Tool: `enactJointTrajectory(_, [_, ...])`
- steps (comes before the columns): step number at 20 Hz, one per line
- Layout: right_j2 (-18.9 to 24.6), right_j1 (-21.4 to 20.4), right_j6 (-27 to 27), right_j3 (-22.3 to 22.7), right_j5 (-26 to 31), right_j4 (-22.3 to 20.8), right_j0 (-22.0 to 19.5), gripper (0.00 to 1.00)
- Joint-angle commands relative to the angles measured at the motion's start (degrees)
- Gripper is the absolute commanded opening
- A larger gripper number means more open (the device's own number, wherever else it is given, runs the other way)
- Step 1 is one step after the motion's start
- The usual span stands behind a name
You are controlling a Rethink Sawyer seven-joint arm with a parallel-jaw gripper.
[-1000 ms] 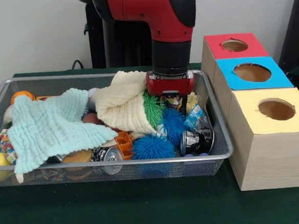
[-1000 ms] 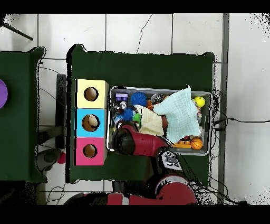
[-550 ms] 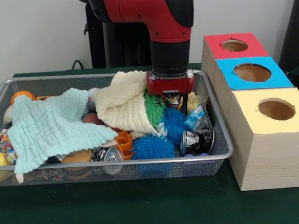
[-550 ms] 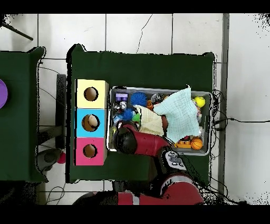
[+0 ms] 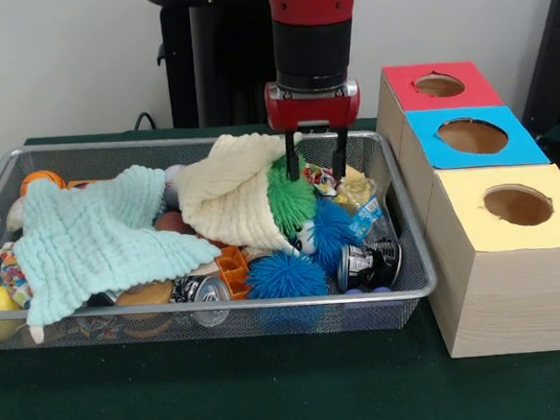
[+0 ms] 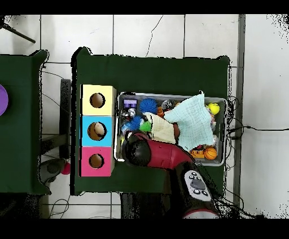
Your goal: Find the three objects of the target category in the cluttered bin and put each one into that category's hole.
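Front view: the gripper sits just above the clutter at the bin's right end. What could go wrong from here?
1. The open gripper has one finger against the green spiky ball, which is tucked under the cream knitted cloth; closing might snag the cloth too.
2. Crinkly snack packets lie right beside it, so a grasp could catch a packet instead.
3. Lifting the ball could drag the cloth over the wire mesh bin rim.
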Motion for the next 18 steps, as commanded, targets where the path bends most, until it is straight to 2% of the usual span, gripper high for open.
enactJointTrajectory(1, [2.5, -7.4, 6.9, 3.1, 9.8, 1.7, -1.1, 1.0])
enactJointTrajectory(6, [3.3, -6.2, 7.9, 2.8, 8.0, 1.6, -1.6, 1.0])
enactJointTrajectory(12, [7.7, -2.1, 10.4, 4.4, 1.4, 3.1, -4.3, 1.0])
enactJointTrajectory(18, [10.0, 1.0, 12.3, 4.6, -4.5, 3.4, -5.1, 1.0])
